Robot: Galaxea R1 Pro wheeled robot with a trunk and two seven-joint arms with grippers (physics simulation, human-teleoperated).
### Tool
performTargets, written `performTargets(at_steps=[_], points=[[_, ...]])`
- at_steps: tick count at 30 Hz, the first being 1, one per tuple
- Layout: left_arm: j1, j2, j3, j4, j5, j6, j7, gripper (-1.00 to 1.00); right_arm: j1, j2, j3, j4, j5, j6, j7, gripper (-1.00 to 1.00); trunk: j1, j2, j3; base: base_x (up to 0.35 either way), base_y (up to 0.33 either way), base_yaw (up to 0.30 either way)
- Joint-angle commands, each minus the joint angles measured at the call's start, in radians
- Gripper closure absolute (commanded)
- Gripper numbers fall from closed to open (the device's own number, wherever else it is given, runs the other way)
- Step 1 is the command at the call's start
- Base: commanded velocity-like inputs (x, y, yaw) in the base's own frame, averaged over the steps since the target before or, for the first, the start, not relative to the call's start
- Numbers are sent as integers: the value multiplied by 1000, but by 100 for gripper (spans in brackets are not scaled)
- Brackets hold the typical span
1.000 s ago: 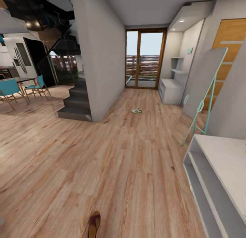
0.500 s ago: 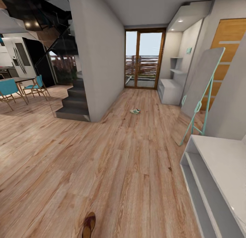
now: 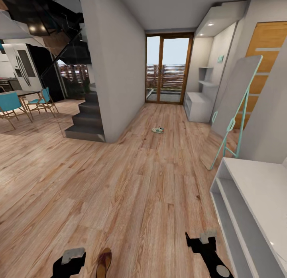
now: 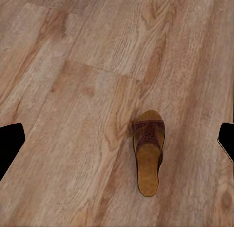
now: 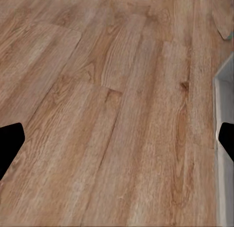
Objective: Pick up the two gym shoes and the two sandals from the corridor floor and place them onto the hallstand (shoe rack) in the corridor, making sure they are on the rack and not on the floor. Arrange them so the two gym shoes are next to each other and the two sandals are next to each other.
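A dark reddish-brown leather sandal [image 3: 104, 263] with a tan footbed lay on the light wood-plank corridor floor [image 3: 139, 190], cut off by the head view's lower edge; the left wrist view showed the sandal [image 4: 148, 157] whole. Just beside it hovered the left gripper [image 3: 69, 262], released, its black fingertips [image 4: 10, 144] spread wide. The right gripper [image 3: 201, 243] was likewise released, over bare planks near a white shelf bench [image 3: 255, 206]. Far down the corridor, small and indistinct, lay a white gym shoe [image 3: 158, 129]; beyond it stood the pale grey hallstand [image 3: 198, 105].
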Motion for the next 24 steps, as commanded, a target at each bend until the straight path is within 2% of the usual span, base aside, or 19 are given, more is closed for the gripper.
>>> performTargets(at_steps=[1, 6, 12, 20, 24], points=[[-6, 0, 1, 1, 3, 5, 1, -100, -22, 0, 0, -1, 9, 17, -1, -100, 0, 0, -1, 0, 0, 0], [-15, -1, 5, 4, 6, 21, 2, -100, -85, -1, -2, -10, 6, 128, 3, -100, 0, 0, -1, 0, 0, 0], [-9, -5, 5, 8, 7, 4, 2, -100, -103, -2, -2, -8, 5, 174, 7, -100, 0, 0, -1, 0, 0, 0], [-6, -8, 4, 34, 6, -19, 1, -100, -109, 0, 1, 16, 6, 190, 8, -100, 0, 0, -1, 14, 0, 0], [-7, 0, 7, 39, 12, -21, 1, -100, -109, 1, 2, 26, 6, 191, 8, -100, 0, 0, -1, 230, 0, 0]])
